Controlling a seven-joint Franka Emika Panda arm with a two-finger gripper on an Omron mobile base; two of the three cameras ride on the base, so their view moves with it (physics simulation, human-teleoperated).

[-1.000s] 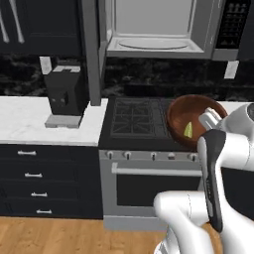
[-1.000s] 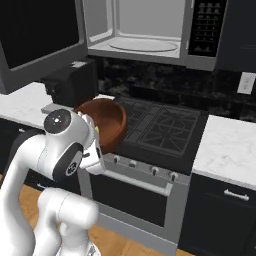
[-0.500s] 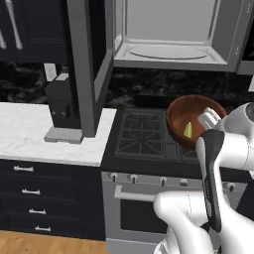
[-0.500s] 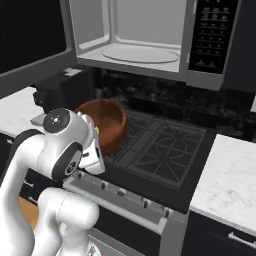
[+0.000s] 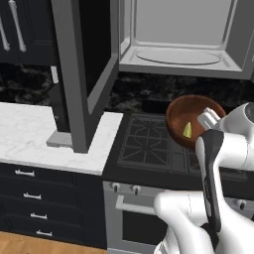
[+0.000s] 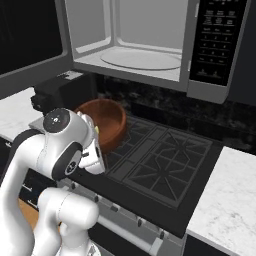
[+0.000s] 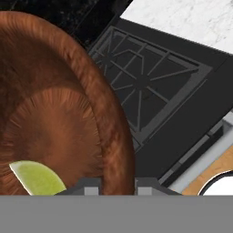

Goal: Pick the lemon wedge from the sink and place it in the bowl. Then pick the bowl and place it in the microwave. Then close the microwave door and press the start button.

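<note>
The reddish-brown bowl (image 5: 184, 115) hangs tilted above the stove's left burners, below the open microwave (image 5: 179, 60). My gripper (image 5: 209, 119) is shut on the bowl's near rim. Inside it lies the yellow-green lemon wedge (image 5: 187, 130). In the right base view the bowl (image 6: 106, 121) sits just beyond my gripper (image 6: 95, 132). The hand view has the bowl (image 7: 59, 109) at left with the lemon wedge (image 7: 37, 178) low inside, and my gripper (image 7: 118, 184) pinching the rim. The microwave door (image 5: 79, 74) stands swung wide open to the left. The sink is out of view.
The black stove top (image 5: 149, 144) lies under the bowl. A black coffee machine (image 6: 55, 92) stands on the marble counter (image 5: 30, 134) behind the open door. The microwave's control panel (image 6: 217, 40) is at right, its turntable (image 6: 140, 58) inside. More marble counter (image 6: 225, 200) lies right of the stove.
The whole scene has grown and shifted in both base views, so the camera has moved closer to the microwave. The bowl with the wedge stays in my grip.
</note>
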